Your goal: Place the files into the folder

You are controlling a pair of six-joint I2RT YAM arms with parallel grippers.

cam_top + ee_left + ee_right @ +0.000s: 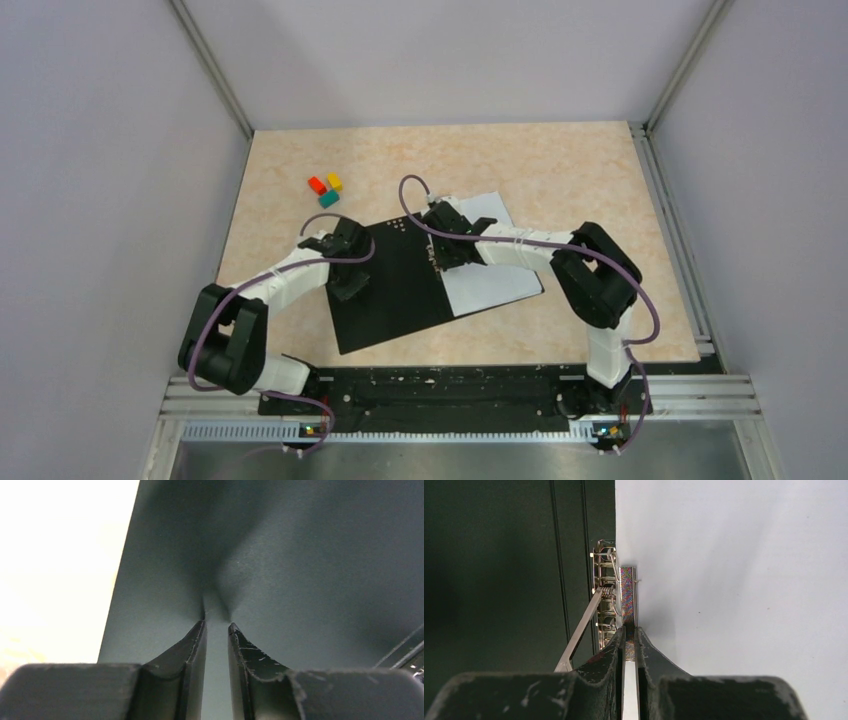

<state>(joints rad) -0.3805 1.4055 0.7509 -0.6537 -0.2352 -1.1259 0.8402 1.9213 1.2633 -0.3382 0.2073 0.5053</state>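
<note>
A thin rectangular folder [390,300] lies open and flat near the middle of a beige marbled table [560,170], its black inside facing up. Plain white paper sheets [495,285] cover the right half, with a white corner reaching past the folder's far edge. The left half is bare black card.

Along the fold sits the folder's metal spine clip [606,587], a small wire-and-plate fitting just beside the left edge of the white paper. The right gripper [630,630] is clamped on a flat, shiny metal tab of that clip, its two dark fingers pressed close with only the thin strip between them.

The left gripper [216,622] stands tip-down on the bare black cover, its jaws parted by a narrow gap with nothing between them. The card shows the fingers' dark shadows where the tips meet it.

Three small blocks [326,188], one red, one yellow and one green, sit clustered on the table beyond the folder's far left corner, well apart from both arms
</note>
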